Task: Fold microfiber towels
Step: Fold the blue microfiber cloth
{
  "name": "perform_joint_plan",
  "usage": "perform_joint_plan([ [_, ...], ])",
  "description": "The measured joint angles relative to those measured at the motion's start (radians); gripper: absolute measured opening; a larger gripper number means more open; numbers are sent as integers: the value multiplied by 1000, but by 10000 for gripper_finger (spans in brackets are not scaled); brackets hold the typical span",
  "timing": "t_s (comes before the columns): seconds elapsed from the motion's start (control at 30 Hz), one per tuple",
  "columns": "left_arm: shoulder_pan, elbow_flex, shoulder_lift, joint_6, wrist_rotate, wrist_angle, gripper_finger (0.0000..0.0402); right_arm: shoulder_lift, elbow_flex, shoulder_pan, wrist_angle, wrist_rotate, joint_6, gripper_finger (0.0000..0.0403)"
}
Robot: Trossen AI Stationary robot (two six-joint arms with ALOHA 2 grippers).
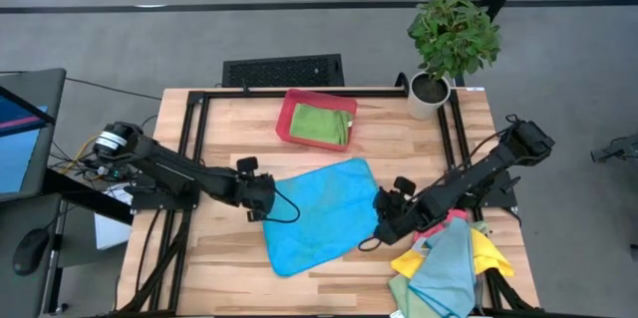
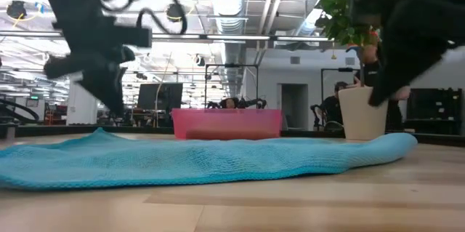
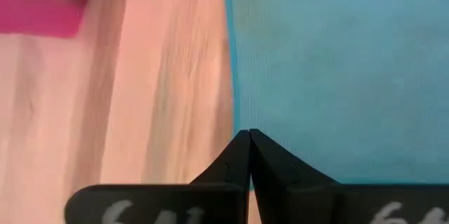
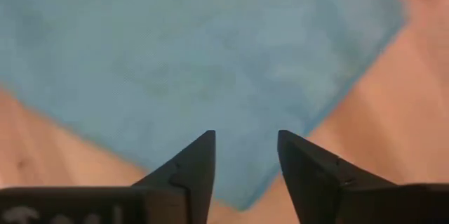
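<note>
Blue towel (image 1: 321, 213): we see it spread flat mid-surface (image 1: 229, 129); low view shows it rumpled along its near edge.
Left end effector (image 1: 263, 198): fingers pressed together at the towel's left edge, holding nothing, per its wrist view.
Right end effector (image 1: 384, 216): fingers parted, empty, over the towel's right edge.
Overhead only: green towel (image 1: 322, 123) in red tray (image 1: 287, 117); towel pile (image 1: 449, 258) at right.
</note>
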Motion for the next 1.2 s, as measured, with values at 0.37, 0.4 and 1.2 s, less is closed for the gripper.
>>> perform_joint_plan([
  [0.37,-241,-21,-79,-186,-30,339,0,-9,-159,41,107,-37,144,219],
  [0.4,-254,-21,-56,-195,-46,346,0,-14,-161,48,105,-40,148,219],
  [1.2,-248,-19,263,-209,7,443,0,-55,-349,69,414,7,60,218],
])
